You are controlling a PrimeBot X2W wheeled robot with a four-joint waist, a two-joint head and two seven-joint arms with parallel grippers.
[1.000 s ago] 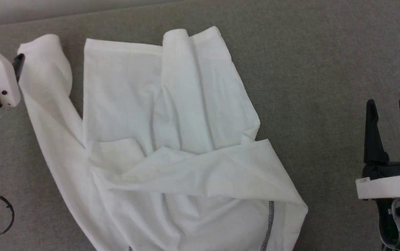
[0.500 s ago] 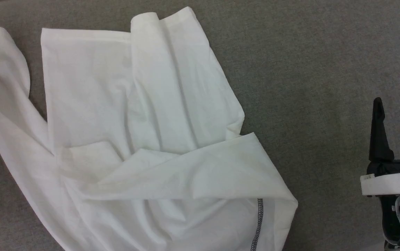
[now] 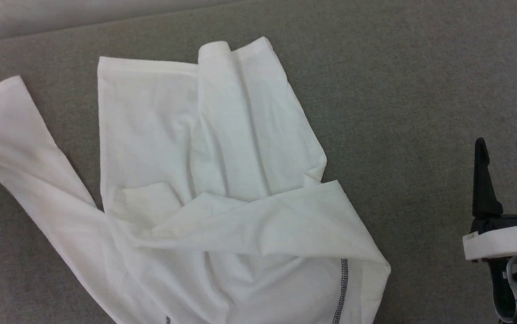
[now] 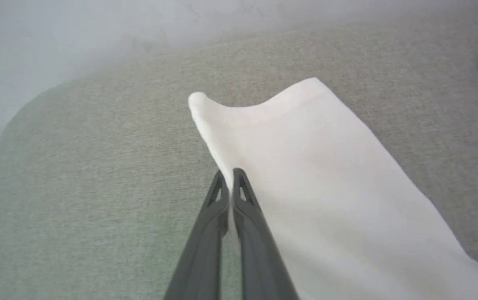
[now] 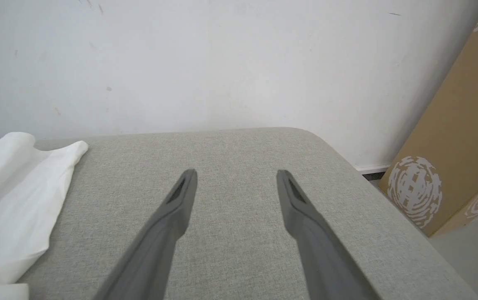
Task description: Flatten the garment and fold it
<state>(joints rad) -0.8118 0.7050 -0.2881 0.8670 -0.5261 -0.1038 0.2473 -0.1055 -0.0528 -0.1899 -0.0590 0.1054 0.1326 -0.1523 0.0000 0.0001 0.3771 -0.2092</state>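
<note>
Your garment (image 3: 222, 180) is thin, light, floppy. It lies rumpled mid-pad w/ one sleeve (image 4: 326, 166) stretched out left (it'll bunch, so take hems/corners). Left gripper (image 4: 231, 173) pinches that sleeve's edge; right gripper (image 3: 504, 146) spread wide, empty, well apart. Grey fabric pad (image 3: 420, 90) looks grippy; wall (image 5: 222, 62) behind, cardboard box (image 5: 464, 125) by its right corner.

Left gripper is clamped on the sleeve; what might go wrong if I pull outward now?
1. The left gripper pinches the sleeve at its edge; the fabric may slip out.
2. The right gripper is open, off the shirt, so nothing pins it; the shirt may drag instead of flattening.
3. The folded-over flap may bunch further.
</note>
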